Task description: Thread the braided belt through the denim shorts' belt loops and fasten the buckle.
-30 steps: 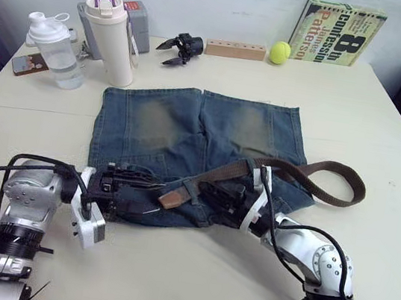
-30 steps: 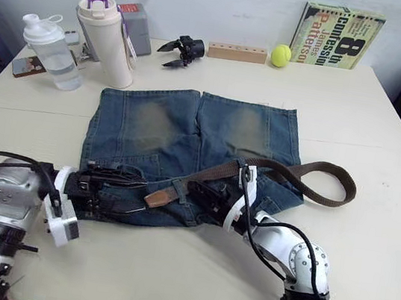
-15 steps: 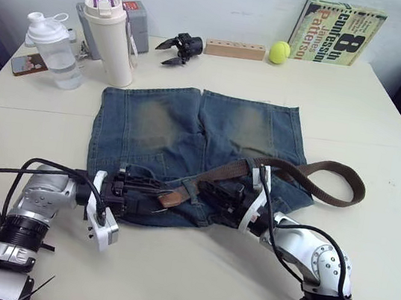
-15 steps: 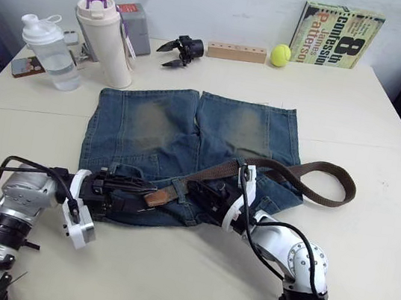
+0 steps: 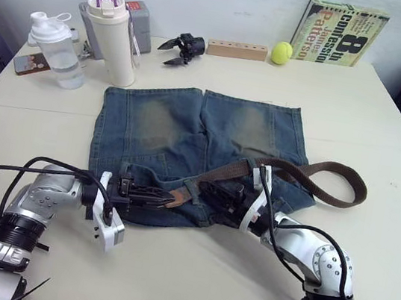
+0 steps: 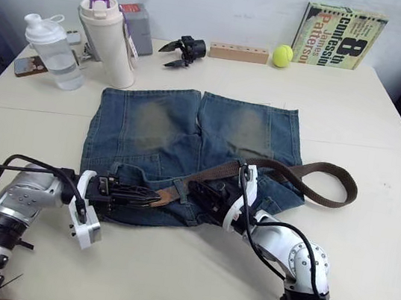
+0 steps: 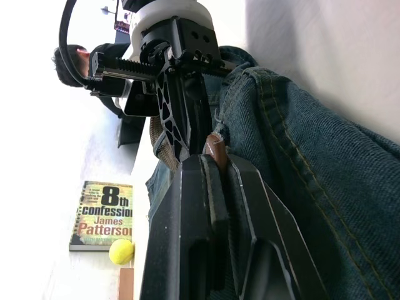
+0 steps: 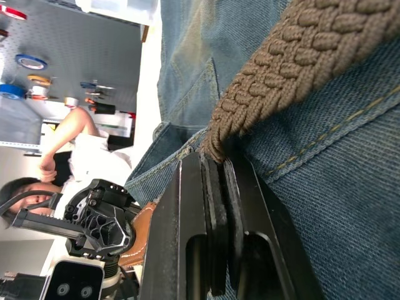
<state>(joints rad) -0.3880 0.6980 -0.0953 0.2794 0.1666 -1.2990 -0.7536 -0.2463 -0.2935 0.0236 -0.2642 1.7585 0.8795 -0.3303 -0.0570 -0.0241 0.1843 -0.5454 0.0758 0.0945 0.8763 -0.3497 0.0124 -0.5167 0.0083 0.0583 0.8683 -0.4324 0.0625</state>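
Both grippers, left (image 5: 150,194) and right (image 5: 213,192), pinch the braided belt (image 5: 318,168) on the denim shorts (image 5: 188,129), bottles (image 5: 116,32) standing far left.

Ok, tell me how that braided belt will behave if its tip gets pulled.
The braided belt is probably floppy: its free length lies in a loose curve on the table. It would likely trail after the left end effector and may drag the denim shorts it lies across.

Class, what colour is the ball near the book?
Yellow-green; the ball shows best in the left eye view.
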